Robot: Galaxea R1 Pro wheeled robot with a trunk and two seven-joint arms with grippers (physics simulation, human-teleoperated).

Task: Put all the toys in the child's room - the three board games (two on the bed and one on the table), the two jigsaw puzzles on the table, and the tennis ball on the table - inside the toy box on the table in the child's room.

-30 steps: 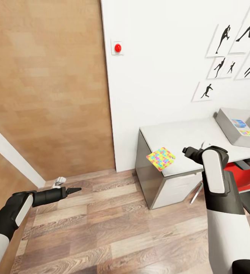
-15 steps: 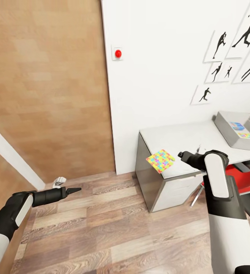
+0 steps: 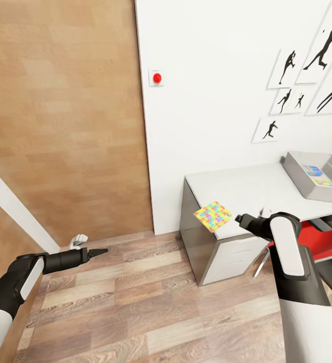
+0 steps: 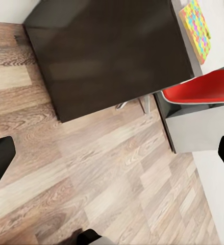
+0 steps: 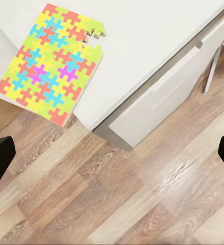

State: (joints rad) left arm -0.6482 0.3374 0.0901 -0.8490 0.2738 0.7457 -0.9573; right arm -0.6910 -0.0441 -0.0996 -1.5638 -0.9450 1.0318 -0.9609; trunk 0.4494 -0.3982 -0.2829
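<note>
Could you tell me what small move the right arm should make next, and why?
Probably reach the right gripper forward and down toward the jigsaw puzzle. The puzzle lies at the table corner, overhanging the edge just ahead of the open fingers, while the toy box already holds flat items. The overhang should let one finger slip underneath.

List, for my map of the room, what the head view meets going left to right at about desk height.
Wooden door → jigsaw puzzle hanging over the table's corner → right gripper → toy box.
</note>
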